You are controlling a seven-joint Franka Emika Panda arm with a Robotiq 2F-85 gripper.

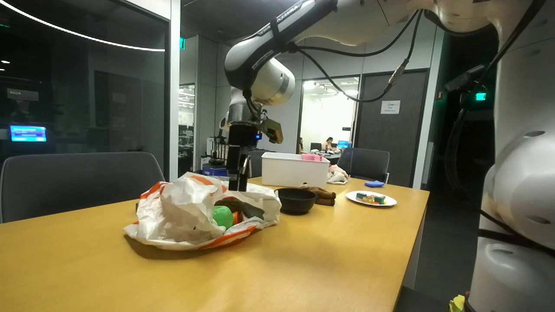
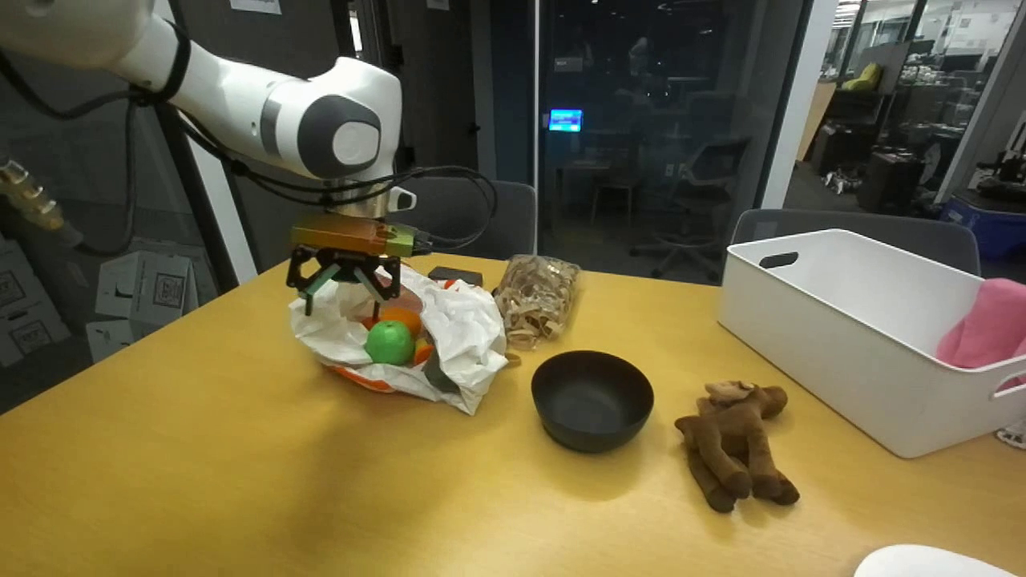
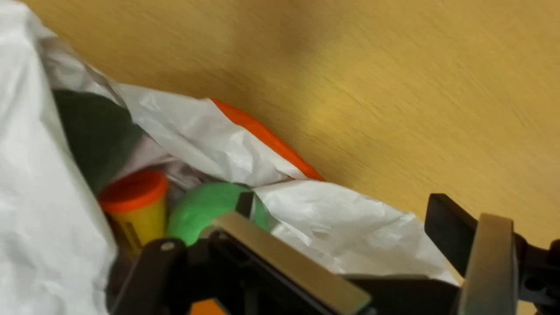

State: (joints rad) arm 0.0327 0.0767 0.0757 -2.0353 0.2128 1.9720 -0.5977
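Observation:
A crumpled white plastic bag [image 1: 182, 208] with orange trim lies open on the table in both exterior views. Inside its mouth are a green ball [image 2: 389, 343], a rounded orange thing [image 2: 401, 319], a yellow tub with an orange lid [image 3: 140, 205] and a dark green item [image 3: 94, 131]. My gripper [image 2: 342, 309] points down just over the bag, its fingers spread wide and nothing held. In the wrist view one fingertip [image 3: 245, 204] overlaps the green ball, while the opposite one lies past the bag's edge; whether either touches cannot be told. The gripper hides part of the contents.
A black bowl [image 2: 593, 401] stands beside the bag, near a packet of brown strips [image 2: 535, 300]. Farther along are a brown plush animal [image 2: 737, 449], a tall white bin [image 2: 817, 361] with a pink item [image 2: 990, 324], and a plate [image 1: 353, 196] bearing small colourful pieces.

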